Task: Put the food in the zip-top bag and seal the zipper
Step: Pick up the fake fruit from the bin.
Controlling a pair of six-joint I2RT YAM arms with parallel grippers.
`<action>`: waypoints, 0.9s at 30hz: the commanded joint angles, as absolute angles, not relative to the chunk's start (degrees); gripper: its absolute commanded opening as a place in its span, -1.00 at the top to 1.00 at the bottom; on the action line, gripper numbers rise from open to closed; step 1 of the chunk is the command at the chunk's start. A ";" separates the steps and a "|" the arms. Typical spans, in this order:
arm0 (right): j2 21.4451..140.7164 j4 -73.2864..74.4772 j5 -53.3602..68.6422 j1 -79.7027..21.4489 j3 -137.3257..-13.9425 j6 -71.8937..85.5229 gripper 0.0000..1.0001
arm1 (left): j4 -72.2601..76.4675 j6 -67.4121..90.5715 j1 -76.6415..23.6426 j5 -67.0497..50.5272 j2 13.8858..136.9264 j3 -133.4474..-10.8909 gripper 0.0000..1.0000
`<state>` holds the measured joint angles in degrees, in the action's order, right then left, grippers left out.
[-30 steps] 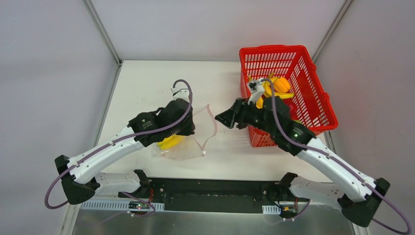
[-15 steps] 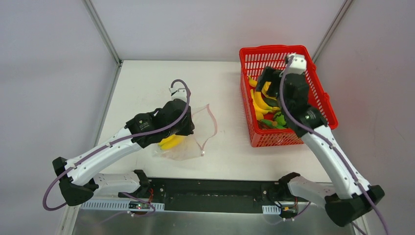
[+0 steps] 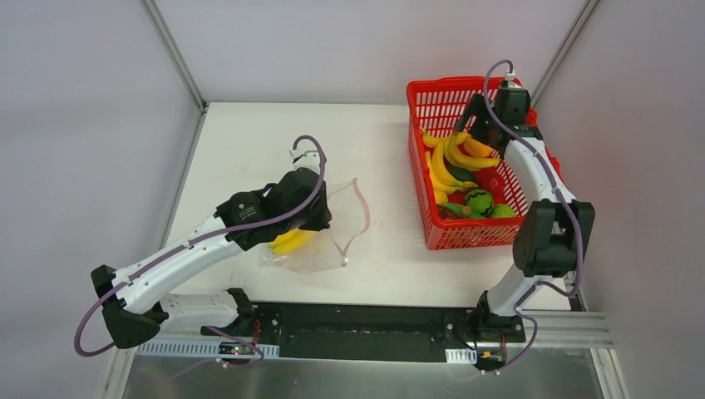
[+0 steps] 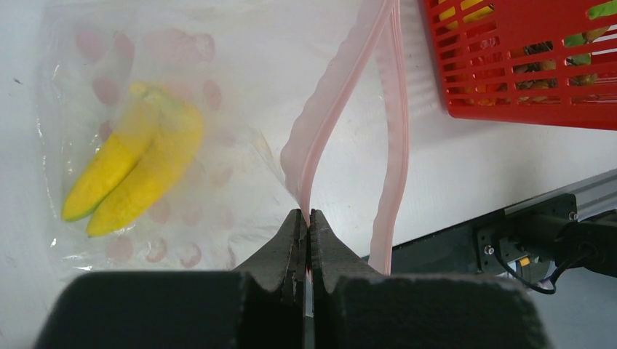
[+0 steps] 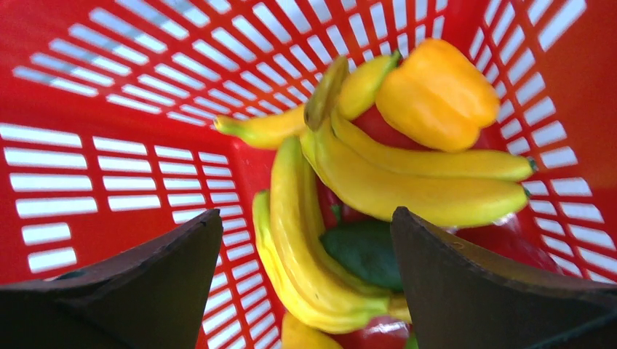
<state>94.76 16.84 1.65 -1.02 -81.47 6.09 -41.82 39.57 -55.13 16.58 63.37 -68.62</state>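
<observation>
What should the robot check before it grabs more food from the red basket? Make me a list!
1. Grip on the zipper: ok, the left gripper is shut on it.
2. Mouth of the bag open: ok, the two strips stand apart.
3. Fingers ready: ok, the right gripper is open over the basket.
4. Food below it: ok, basket bananas and a pepper lie there.
5. Room in the bag: ok, only the bagged bananas show inside.
6. Which piece gets grabbed: cannot tell.
</observation>
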 commanded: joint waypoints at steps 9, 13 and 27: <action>112.29 6.48 0.50 -1.88 -94.30 19.00 -0.56 | -40.29 37.61 -54.04 18.11 64.11 -68.71 1.00; 117.82 6.29 -6.31 -3.71 -98.28 15.50 -0.43 | -40.31 37.17 -53.15 18.31 64.70 -68.65 1.00; 116.20 -6.07 -8.33 -4.68 -86.69 11.04 0.40 | -39.57 37.53 -51.93 16.96 63.73 -66.45 1.00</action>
<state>119.35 0.05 -8.60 -4.97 -89.27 12.38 -40.84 38.24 -52.40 16.99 64.49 -66.72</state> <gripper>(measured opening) 0.393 0.009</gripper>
